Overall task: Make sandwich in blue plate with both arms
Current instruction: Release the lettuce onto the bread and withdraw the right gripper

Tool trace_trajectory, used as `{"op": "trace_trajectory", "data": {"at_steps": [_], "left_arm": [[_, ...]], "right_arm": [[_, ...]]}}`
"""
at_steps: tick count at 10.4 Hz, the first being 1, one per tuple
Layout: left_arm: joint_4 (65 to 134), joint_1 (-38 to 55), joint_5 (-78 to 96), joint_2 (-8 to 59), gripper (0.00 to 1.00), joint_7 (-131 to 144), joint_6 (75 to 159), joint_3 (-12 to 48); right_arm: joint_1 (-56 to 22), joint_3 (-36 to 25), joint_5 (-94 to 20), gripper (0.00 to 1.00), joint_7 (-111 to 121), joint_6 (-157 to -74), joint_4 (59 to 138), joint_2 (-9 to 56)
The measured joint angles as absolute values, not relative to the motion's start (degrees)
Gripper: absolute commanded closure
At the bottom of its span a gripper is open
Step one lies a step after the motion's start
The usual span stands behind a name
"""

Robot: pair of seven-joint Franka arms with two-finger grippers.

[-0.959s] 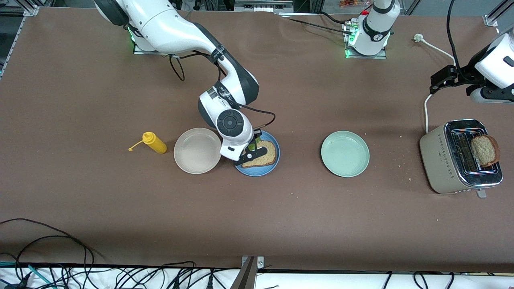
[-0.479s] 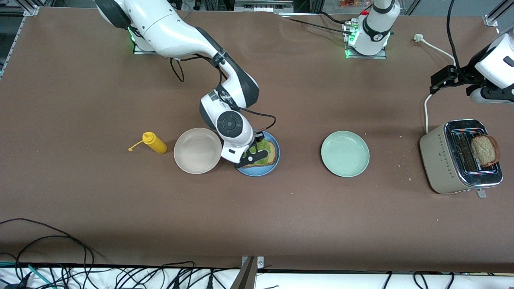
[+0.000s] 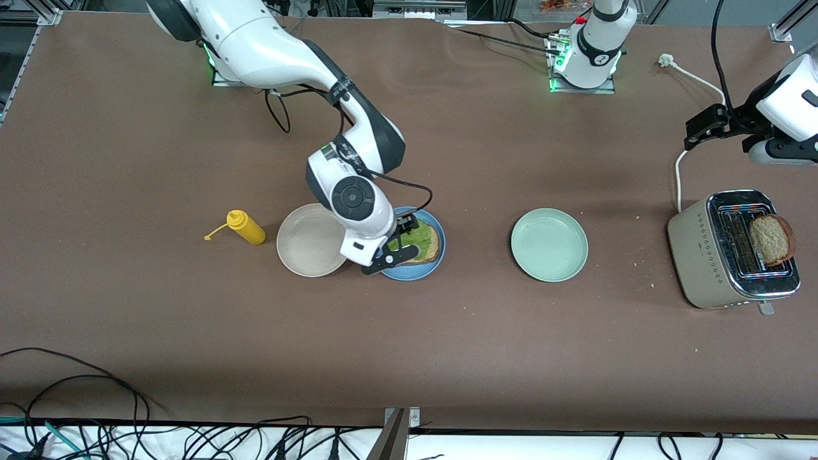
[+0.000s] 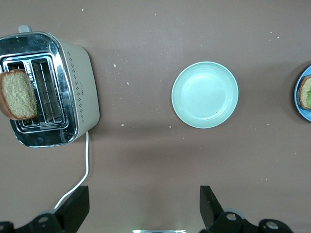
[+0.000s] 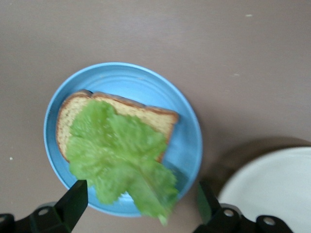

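Green crinkled lettuce (image 5: 119,160) lies on bread (image 5: 141,116) in my blue plate (image 5: 187,145), under the right gripper (image 3: 391,246), fingers apart; left gripper (image 4: 141,213) waits, spread, empty.

Non-task items on the brown table (image 3: 192,332):

- Yellow squeeze bottle (image 3: 246,227), lying on its side toward the right arm's end, cap off and hanging by its tether.
- Beige plate (image 3: 310,243) just beside the bottle, nothing in it.
- Pale mint-green plate (image 3: 549,245) mid-table, well apart from the beige one, nothing in it. A few crumbs are scattered around it.
- Beige and chrome two-slot toaster (image 3: 728,250) at the left arm's end. A brown bread slice (image 3: 771,239) sticks up out of one slot; the other slot holds nothing.
- White power cord (image 3: 679,172) runs from the toaster to a loose white plug (image 3: 666,61) lying on the table.
- Tangle of black cables (image 3: 128,434) along the table edge nearest the front camera.
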State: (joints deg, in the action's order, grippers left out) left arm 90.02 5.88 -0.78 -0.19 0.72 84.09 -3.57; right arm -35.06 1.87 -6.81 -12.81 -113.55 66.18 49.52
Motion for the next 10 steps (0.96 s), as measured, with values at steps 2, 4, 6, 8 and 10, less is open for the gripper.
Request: {"op": "trace_trajectory", "data": {"at_steps": [2, 4, 6, 8, 10], "left_arm": [[90.0, 5.9, -0.8, -0.2, 0.0, 0.7, 84.1, -3.6], [90.0, 5.8, -0.8, -0.1, 0.0, 0.7, 84.1, -3.6], [90.0, 5.8, -0.8, -0.1, 0.0, 0.7, 84.1, -3.6], [90.0, 5.8, -0.8, -0.1, 0.0, 0.7, 84.1, -3.7], [90.0, 5.2, -0.8, 0.0, 0.0, 0.7, 84.0, -3.7]], "right_arm": [[-32.3, 0.3, -6.7, 0.0, -6.5, -105.2, 66.1, 45.7], [-28.2, -1.3, -6.7, 0.0, -1.0, -94.8, 66.0, 41.0], [-26.1, -5.4, -6.7, 0.0, 1.3, -86.4, 66.9, 35.7], [-25.9, -10.4, -6.7, 0.0, 7.6, -84.3, 73.4, 28.8], [-25.8, -18.1, -6.6, 0.0, 18.9, -84.5, 83.5, 21.0]]}}
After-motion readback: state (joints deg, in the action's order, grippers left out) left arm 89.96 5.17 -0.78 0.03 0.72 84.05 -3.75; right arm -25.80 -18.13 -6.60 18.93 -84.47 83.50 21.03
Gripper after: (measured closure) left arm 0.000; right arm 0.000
